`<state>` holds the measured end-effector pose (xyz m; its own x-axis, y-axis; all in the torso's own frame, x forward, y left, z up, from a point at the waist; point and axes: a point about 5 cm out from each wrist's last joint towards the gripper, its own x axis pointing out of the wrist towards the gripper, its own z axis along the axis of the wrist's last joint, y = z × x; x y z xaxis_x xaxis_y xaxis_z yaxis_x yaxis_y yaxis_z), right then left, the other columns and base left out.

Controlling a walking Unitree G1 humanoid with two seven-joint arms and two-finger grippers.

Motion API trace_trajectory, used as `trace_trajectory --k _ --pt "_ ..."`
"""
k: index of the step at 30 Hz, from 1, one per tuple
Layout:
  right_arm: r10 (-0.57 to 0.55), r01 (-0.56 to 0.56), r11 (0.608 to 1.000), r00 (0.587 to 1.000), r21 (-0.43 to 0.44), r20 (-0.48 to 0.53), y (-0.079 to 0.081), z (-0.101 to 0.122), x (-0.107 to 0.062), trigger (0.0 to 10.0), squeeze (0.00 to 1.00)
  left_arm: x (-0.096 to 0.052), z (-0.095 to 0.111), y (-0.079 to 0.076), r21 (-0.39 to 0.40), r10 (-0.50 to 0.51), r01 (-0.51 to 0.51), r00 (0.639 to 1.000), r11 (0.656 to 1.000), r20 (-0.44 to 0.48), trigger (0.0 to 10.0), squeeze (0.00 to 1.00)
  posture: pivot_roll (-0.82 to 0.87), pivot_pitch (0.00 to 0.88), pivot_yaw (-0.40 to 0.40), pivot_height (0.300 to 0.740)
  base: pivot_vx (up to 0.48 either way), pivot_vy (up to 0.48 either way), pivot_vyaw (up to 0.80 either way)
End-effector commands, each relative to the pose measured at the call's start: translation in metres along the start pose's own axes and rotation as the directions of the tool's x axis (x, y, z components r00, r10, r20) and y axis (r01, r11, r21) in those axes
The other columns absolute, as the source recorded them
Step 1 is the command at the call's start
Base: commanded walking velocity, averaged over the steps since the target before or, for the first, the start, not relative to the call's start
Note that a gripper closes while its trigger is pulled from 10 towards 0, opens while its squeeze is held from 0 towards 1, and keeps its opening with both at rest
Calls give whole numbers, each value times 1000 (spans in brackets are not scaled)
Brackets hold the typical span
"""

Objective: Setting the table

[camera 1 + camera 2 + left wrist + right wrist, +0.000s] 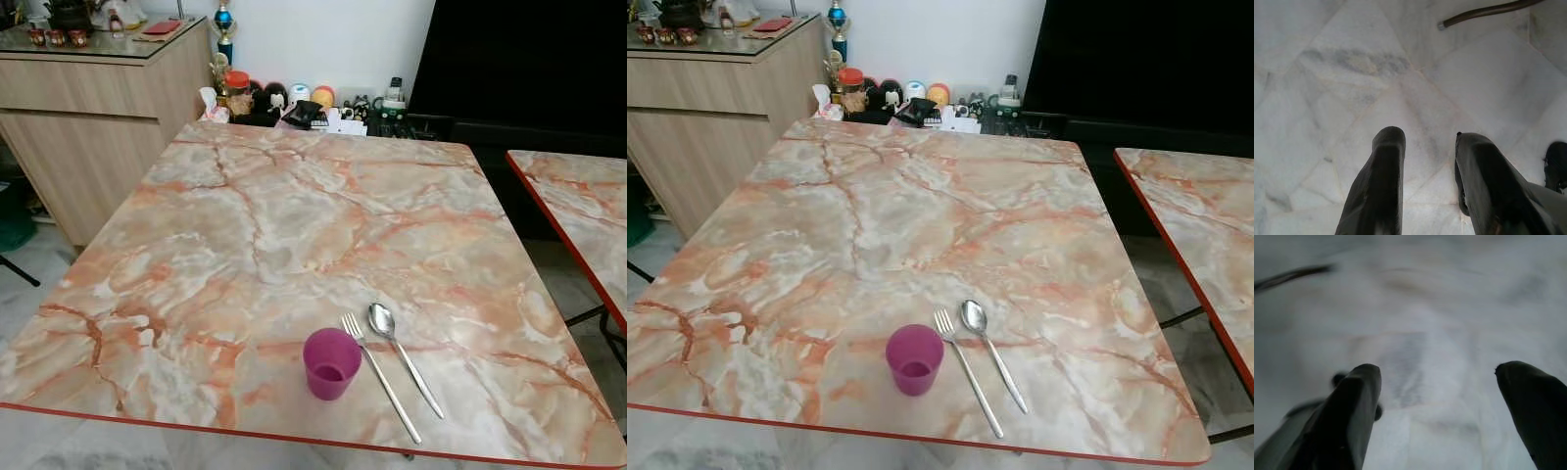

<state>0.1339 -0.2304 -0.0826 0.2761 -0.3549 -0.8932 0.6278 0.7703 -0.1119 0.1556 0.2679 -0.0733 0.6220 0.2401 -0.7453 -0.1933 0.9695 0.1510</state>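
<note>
A purple cup (330,362) stands upright near the front edge of the marble-patterned table (274,225). Just to its right lie a silver fork (379,375) and a silver spoon (402,354), side by side, handles toward the front edge. My left gripper (1427,147) hangs over the pale marble floor with its fingers apart and nothing between them. My right gripper (1437,374) also hangs above the floor, fingers wide apart and empty.
A second marble table (578,211) stands to the right across a narrow gap. Behind the far edge sit small jars, toys and clutter (294,103). A wooden sideboard (88,108) is at the back left. A dark table leg (1484,11) crosses the floor.
</note>
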Motion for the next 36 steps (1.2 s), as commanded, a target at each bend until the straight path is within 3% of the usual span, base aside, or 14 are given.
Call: trace_trajectory --k 1,4,5,6,7,21,25,26,30,31,32,33,35,36 --pt "131 -131 978 991 -164 -13 12 -9 3 10000 0 -2 -4 8 -16 26 -26 1000 1000 -15 10000 0 -29 60 -48 740 0 0 0" --pt "281 -242 893 958 -380 50 30 -6 2 10000 0 -2 -4 13 -41 42 -42 999 998 -11 10000 0 -28 59 -40 740 0 0 0" --pt "319 -250 831 946 -497 56 33 -7 2 10000 0 -3 -4 14 -43 45 -45 999 998 -12 10000 0 -28 59 -40 740 0 0 0" --pt "351 -237 712 935 -661 43 34 -12 2 10000 0 -3 -5 17 -49 54 -55 998 997 -14 10000 0 -14 59 -35 740 0 0 0" --pt "354 -244 694 935 -677 26 32 -15 2 10000 0 -4 -6 19 -56 60 -61 998 997 -14 10000 0 -11 58 -33 740 0 0 0" --pt "311 -231 744 950 -627 20 16 -24 7 10000 0 -18 -12 69 -121 282 -280 959 952 5 10000 0 14 61 -10 740 0 0 0" --pt "317 -245 745 948 -620 6 21 -28 7 10000 0 -35 5 118 -116 628 -619 772 777 93 10000 0 39 64 -8 740 0 0 0" --pt "327 -256 739 945 -623 0 24 -30 6 10000 0 -44 15 136 -149 725 -710 677 688 127 10000 0 40 66 -9 740 0 0 0" --pt "336 -267 731 942 -628 -9 28 -35 4 10000 0 -62 49 169 -184 843 -832 474 524 255 10000 0 50 66 -10 740 0 0 0" --pt "336 -267 731 942 -628 -9 28 -35 4 10000 0 -62 49 169 -184 843 -832 474 524 255 10000 0 50 66 -10 740 0 0 0" --pt "337 -268 728 941 -631 -11 29 -35 4 10000 0 -67 59 175 -190 855 -850 428 491 294 10000 0 50 66 -10 740 0 0 0" --pt "345 -280 723 938 -631 -21 31 -38 3 10000 0 -76 105 183 -209 820 -863 324 461 472 10000 0 56 66 -7 740 0 0 0" --pt "347 -283 721 938 -632 -24 32 -38 3 10000 0 -79 121 183 -221 802 -867 280 448 528 10000 0 56 66 -7 740 0 0 0" --pt "345 -284 721 938 -632 -27 32 -39 3 10000 0 -86 164 178 -287 735 -820 220 495 641 10000 0 59 67 -7 740 0 0 0"
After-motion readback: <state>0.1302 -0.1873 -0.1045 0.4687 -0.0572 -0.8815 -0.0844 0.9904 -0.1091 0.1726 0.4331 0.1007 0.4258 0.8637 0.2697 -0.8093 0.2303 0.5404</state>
